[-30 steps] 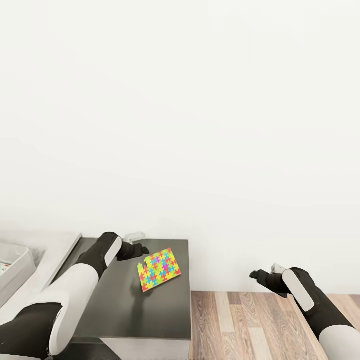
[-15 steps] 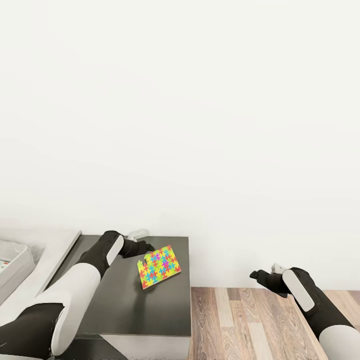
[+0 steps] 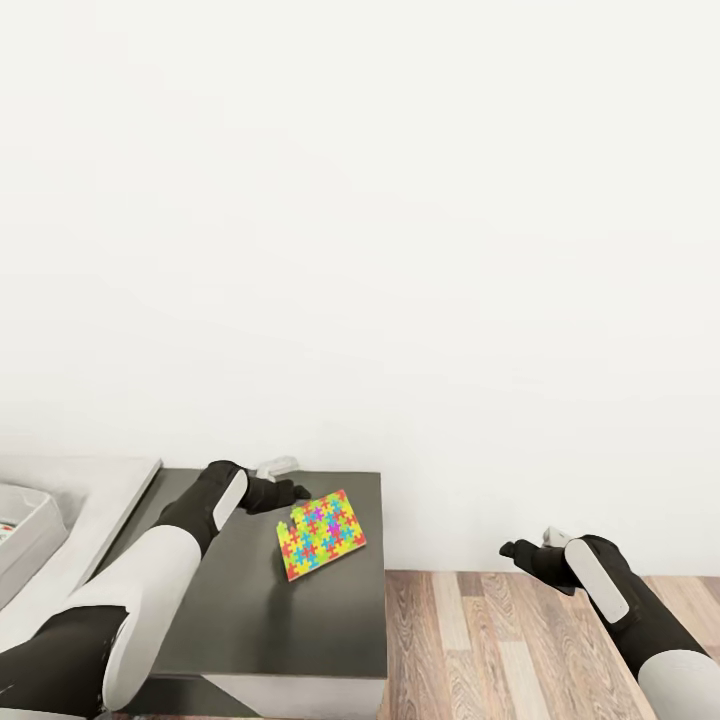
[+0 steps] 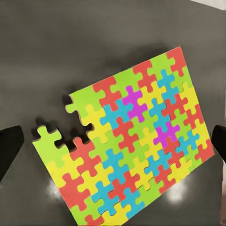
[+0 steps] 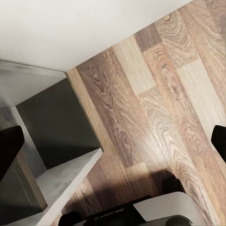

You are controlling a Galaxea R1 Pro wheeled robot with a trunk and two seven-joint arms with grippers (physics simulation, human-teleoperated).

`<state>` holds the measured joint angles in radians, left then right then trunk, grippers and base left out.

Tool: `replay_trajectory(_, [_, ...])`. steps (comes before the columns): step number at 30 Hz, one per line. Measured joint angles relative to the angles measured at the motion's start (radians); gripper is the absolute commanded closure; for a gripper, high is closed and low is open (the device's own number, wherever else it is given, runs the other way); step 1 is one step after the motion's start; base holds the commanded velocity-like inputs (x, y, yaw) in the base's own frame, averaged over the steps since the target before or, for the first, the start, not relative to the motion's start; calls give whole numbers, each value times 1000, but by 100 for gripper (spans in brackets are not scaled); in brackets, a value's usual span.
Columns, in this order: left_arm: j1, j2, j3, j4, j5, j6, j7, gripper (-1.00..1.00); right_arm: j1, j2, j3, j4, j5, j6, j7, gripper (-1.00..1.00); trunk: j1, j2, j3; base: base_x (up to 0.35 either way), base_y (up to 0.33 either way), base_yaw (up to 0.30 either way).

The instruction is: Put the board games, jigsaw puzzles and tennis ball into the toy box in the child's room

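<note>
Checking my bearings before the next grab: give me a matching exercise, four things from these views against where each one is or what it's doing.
Things:
1. jigsaw puzzle
2. left gripper
3. right gripper
4. toy box

Places or states:
A. over the wood-plank floor, holding nothing
B. at the head view's far left edge, on the pale table
C. lying flat on the dark cabinet top
D. open, right by the puzzle's edge

Pairs: 1-C, 2-D, 3-A, 4-B
</note>
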<state>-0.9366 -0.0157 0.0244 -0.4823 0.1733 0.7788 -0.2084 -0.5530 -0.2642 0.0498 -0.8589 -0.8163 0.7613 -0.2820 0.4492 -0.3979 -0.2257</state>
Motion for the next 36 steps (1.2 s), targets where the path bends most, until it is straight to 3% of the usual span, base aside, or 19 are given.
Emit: replay_trajectory(36, [0, -4, -2, 0, -1, -1, 5, -100, 0, -1, 0, -2, 4, -2, 0, -100, 0, 0, -9, 32, -8, 0])
